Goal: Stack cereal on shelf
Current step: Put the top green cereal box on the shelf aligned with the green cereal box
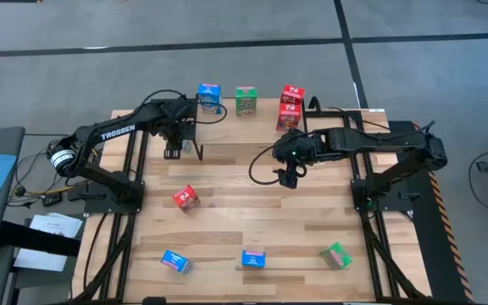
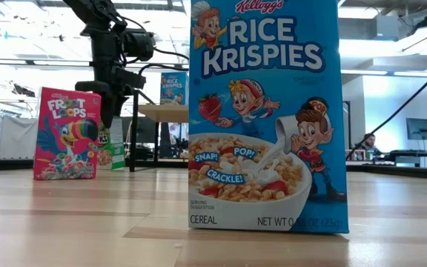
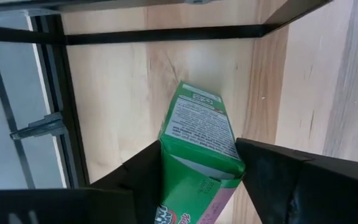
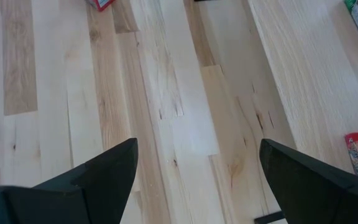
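A green cereal box stands between the fingers of my left gripper, which is shut on it beside the shelf's black legs at the table's far left. From above, the gripper hides that box. On the shelf stand a blue box, a green box and two red boxes, one behind the other. My right gripper hangs open over bare tabletop near the middle. My left gripper pinches the green box between its two fingers, one on each broad face near the flap end. The fingers come steeply from above. The box is tilted, its flap end toward the wrist; whether its far end touches the table I cannot tell.
Loose boxes lie on the table: a red one left of centre, two blue ones and a green one along the near edge. In the low view a blue box fills the foreground.
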Controlling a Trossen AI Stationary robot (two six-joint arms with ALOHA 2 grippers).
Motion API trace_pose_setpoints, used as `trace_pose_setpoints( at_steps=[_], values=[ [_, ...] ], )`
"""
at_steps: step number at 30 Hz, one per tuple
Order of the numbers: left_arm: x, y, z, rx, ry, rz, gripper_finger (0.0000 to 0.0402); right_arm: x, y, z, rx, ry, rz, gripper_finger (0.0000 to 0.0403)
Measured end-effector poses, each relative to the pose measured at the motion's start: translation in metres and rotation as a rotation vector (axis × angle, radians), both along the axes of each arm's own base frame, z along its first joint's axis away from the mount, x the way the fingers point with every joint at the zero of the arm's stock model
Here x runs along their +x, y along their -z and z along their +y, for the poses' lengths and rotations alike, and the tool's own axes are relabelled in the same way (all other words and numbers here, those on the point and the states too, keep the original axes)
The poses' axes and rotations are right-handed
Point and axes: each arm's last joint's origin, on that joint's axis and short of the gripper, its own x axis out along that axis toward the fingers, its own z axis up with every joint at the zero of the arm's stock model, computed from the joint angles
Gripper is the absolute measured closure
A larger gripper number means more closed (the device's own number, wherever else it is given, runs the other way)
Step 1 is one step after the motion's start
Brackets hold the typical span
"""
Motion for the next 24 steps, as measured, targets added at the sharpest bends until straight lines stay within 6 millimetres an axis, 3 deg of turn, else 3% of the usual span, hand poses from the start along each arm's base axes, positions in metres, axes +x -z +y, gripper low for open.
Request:
trace_pose_setpoints(
  at_steps=[11,24],
  values=[
    [0.000,-0.028,-0.011,-0.075,-0.129,0.019,0.0226,0.000,0.000,0.000,0.000,0.000,-0.001,0.0045],
    [0.003,-0.094,-0.030,-0.088,-0.199,-0.023,0.0226,0.001,-0.001,0.001,0.003,0.000,-0.016,0.0045]
  ],
)
